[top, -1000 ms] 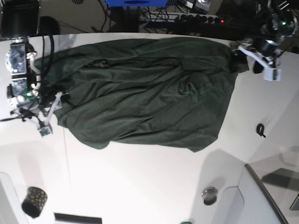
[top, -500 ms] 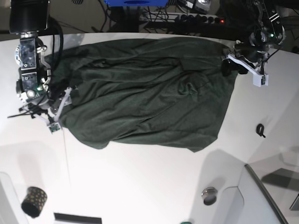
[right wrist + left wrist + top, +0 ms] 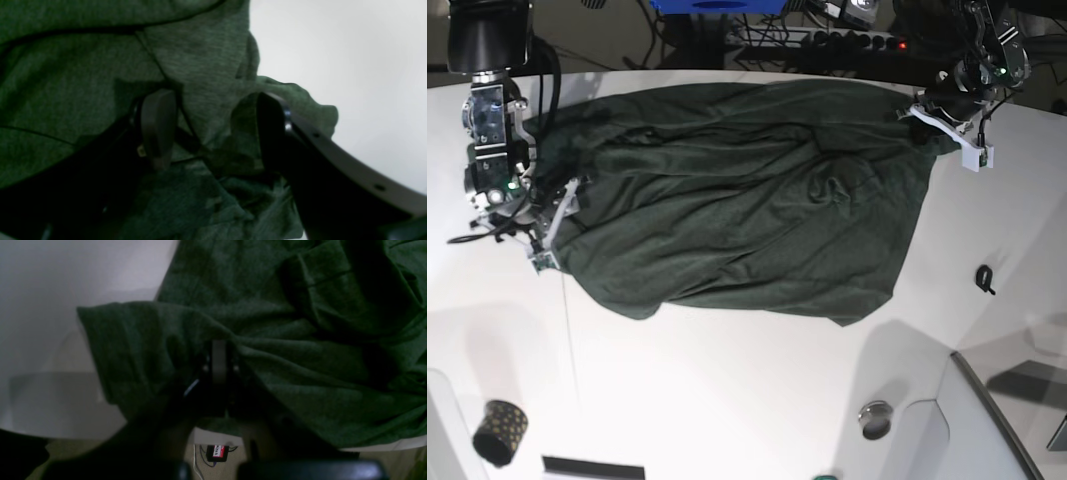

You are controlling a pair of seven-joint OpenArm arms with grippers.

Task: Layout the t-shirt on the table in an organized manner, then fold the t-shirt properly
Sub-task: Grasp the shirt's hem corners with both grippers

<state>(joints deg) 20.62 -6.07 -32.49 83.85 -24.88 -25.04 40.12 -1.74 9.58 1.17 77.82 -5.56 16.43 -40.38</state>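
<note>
Left gripper [image 3: 218, 356] pinching t-shirt [image 3: 737, 200]

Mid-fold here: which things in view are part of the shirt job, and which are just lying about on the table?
Job:
t-shirt, spread but rumpled
table
left gripper, shut on the shirt's edge
right gripper, open over the shirt's other edge

Lying about:
dotted cup
black clip
round metal disc
</note>
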